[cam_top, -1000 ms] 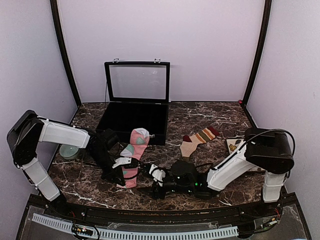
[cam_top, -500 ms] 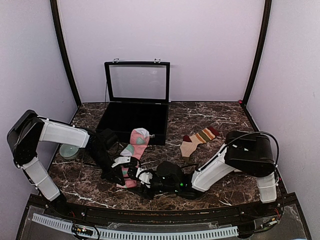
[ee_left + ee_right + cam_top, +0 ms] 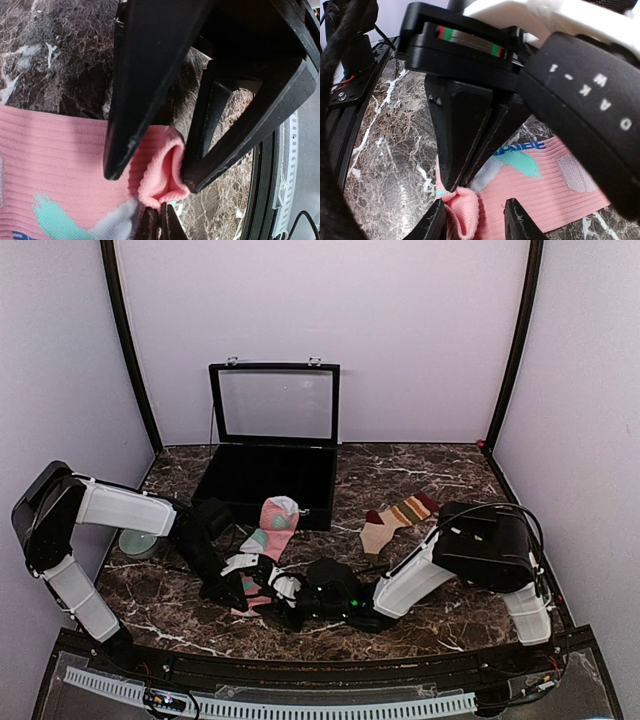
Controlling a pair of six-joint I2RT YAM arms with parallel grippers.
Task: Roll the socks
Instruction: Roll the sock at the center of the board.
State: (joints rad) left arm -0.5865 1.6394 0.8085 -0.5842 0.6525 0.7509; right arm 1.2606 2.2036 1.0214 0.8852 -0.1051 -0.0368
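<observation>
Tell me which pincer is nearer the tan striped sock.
Right, narrowly. Both meet at the pink sock's near end: right pincer on the tan sock's side, left pincer beyond.

Open black case (image 3: 262, 480) with clear lid upright, pale green bowl (image 3: 135, 544) at left, marble table (image 3: 430, 465)

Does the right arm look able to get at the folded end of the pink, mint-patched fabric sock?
Probably yes: the open right gripper straddles the pink sock's fold, beside the shut left gripper.
</observation>
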